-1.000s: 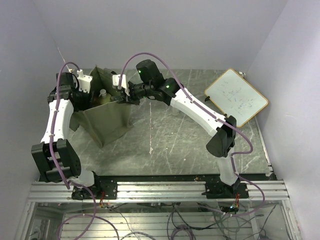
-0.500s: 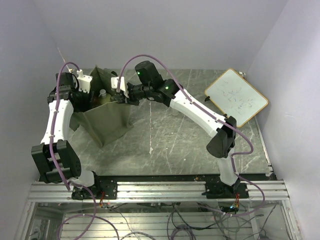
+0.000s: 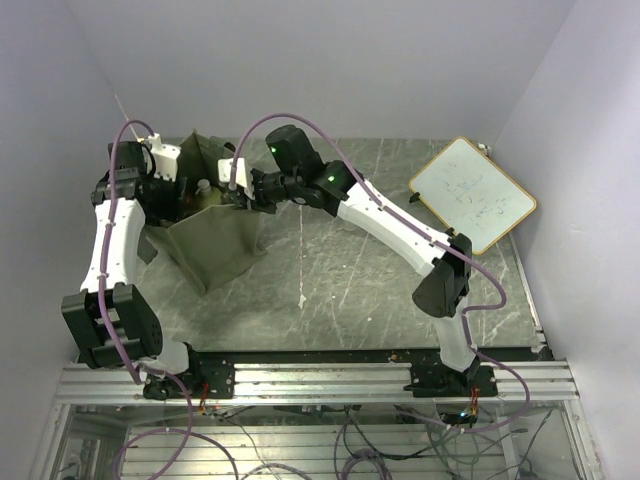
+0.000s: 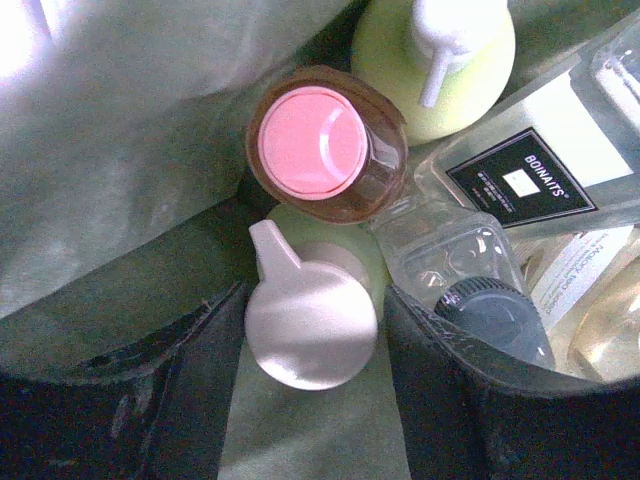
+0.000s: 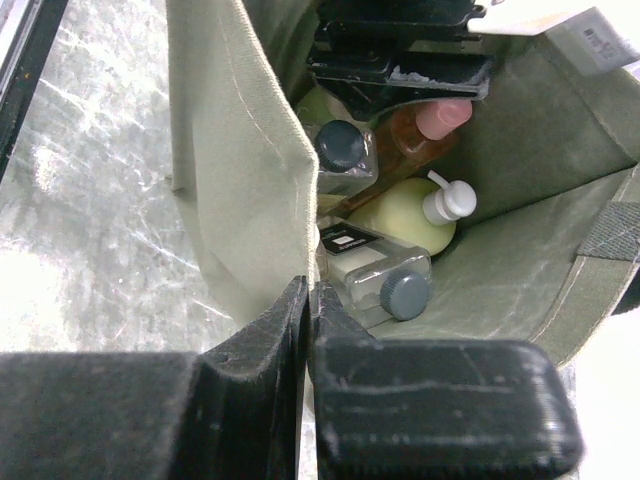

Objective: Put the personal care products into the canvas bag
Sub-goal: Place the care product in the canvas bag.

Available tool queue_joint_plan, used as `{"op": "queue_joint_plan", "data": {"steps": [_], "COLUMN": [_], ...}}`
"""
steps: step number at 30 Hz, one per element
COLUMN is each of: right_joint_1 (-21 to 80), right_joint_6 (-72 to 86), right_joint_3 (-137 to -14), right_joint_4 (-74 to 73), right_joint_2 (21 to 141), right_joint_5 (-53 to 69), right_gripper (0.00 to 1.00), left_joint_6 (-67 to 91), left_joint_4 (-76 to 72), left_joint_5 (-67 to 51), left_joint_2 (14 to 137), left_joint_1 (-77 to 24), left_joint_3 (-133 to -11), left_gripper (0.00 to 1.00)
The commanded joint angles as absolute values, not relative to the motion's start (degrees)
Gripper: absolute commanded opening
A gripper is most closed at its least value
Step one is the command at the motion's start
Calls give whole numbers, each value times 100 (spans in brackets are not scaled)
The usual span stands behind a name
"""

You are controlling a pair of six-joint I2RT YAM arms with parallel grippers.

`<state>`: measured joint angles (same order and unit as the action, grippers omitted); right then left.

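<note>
1. The right gripper point(image 5: 308, 330) barely moves, still pinching the canvas bag's point(image 3: 215, 245) right rim.
2. The right arm's wrist and forearm barely move either, staying close to the bag.
3. The left gripper point(image 4: 315, 380) rises slightly at the bag's left side.

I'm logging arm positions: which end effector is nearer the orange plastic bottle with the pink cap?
Left. The left end effector hangs close above the orange plastic bottle inside the olive-green canvas bag; the right end effector pinches the bag's wall, farther off.
</note>
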<state>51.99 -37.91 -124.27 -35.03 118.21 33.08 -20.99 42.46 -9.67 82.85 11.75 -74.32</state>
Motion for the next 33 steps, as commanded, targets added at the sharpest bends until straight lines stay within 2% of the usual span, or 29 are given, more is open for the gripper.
{"op": "queue_joint_plan", "data": {"steps": [1, 9, 22, 27, 33], "right_joint_1": [5327, 5369, 5430, 5460, 5467], "right_joint_6": [-3823, -3806, -3646, -3507, -3382], "right_joint_3": [-12375, -12401, -12486, -12507, -12567], "right_joint_4": [-3753, -3745, -3732, -3702, -3645], "right_joint_2": [11652, 11673, 11645, 11629, 11663], "right_joint_5": [3307, 3270, 3155, 3067, 2970], "right_gripper": [3, 3, 4, 6, 13], "left_joint_6": [-1961, -1973, -1941, -1889, -1862], "left_joint_4": [4037, 4074, 4152, 4226, 4559], "left_joint_5": [-963, -922, -848, -787, -67], "left_joint_2": [8048, 7897, 7429, 7289, 7250], "left_joint_1": [1215, 1215, 1211, 1211, 1215], "left_joint_3": [-7647, -7770, -8340, -8661, -9156], "left_gripper": [68, 70, 67, 67, 68]}}
